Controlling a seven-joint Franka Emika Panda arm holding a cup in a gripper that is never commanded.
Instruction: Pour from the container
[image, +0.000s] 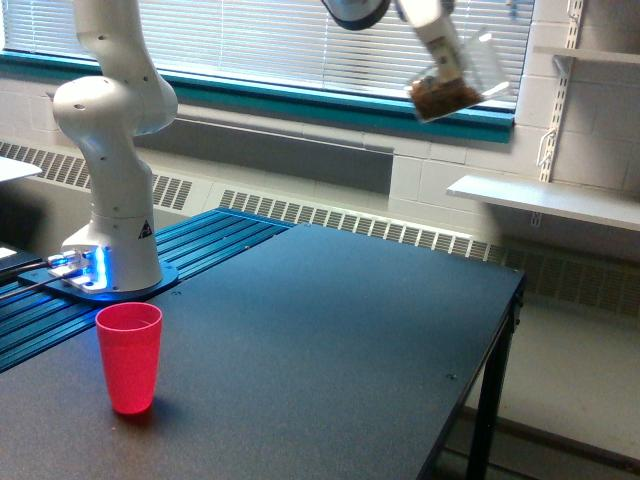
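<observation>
Clear round transparent container (458, 80) with brown granular pieces sits high in the frame, near the top edge, toward the exterior view's right, in front of the window blinds (300, 40). It is tilted, the brown pieces bunched in the lower end, the clear open end pointing up and to the exterior view's right. Motion blur softens its outline.

White gripper (440, 55) is clamped on the container from the upper left side; one finger shows across the clear wall. Jaws closed onto it, exact finger gap too blurred to tell.

Container is well above the black rectangular tabletop (330, 350), out over the table's far side, touching nothing below.

Opaque red plastic cup (129, 357) stands upright on the tabletop near the front, at the exterior view's left, well apart from the container. Interior not visible.

White Franka arm base column (115, 170) rises just behind the cup on a blue-lit mount (85, 268) over blue ribbed rails (200, 245).

White wall shelf (545, 200) at the exterior view's right, below the container's height.
</observation>
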